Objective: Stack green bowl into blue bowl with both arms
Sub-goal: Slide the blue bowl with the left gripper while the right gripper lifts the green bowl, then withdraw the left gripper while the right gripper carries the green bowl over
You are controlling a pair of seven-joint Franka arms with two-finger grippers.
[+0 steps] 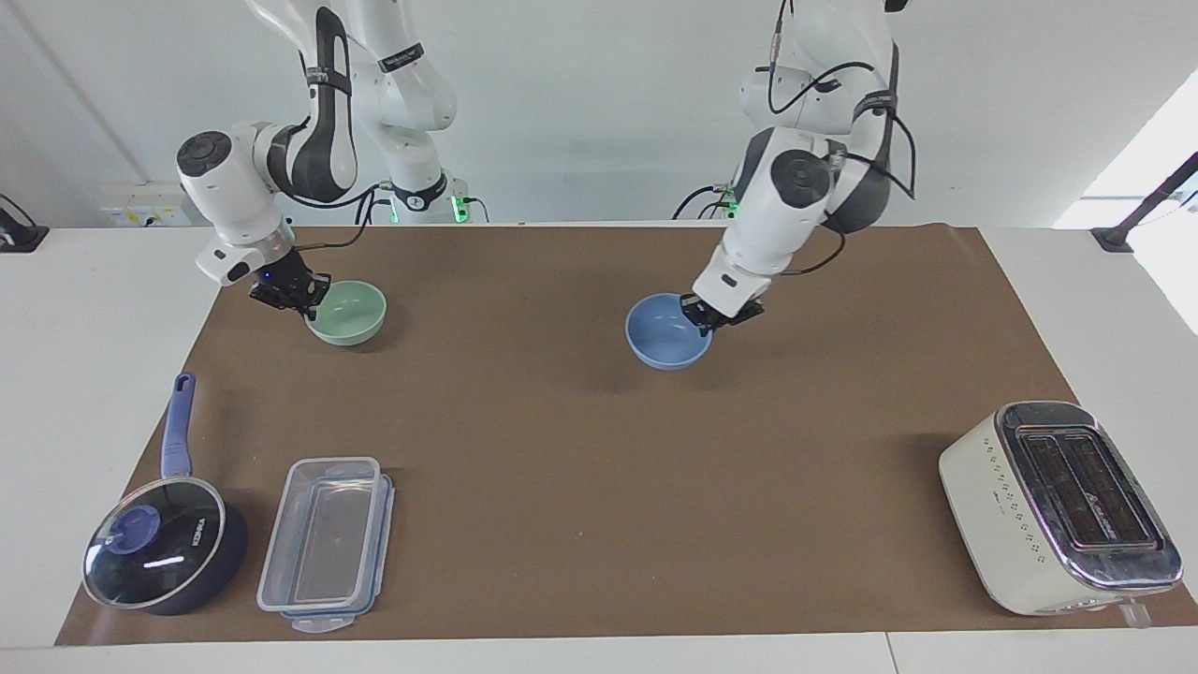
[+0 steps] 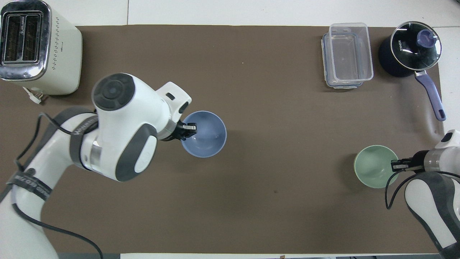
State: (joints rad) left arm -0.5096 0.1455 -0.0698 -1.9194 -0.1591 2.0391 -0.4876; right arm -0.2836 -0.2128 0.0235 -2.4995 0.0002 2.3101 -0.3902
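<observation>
Green bowl (image 1: 347,313), mouth up, gripped at its rim by right gripper (image 1: 298,298) toward the right arm's end. Blue bowl (image 1: 667,330), mouth up, pinched by left gripper (image 1: 711,317), raised mid-mat (image 1: 562,449). Fingertips partly hidden.

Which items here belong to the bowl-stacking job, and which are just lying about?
In the job: green bowl, gripped by right gripper; blue bowl, gripped by left gripper.

Lying about: toaster, saucepan, clear container.
</observation>
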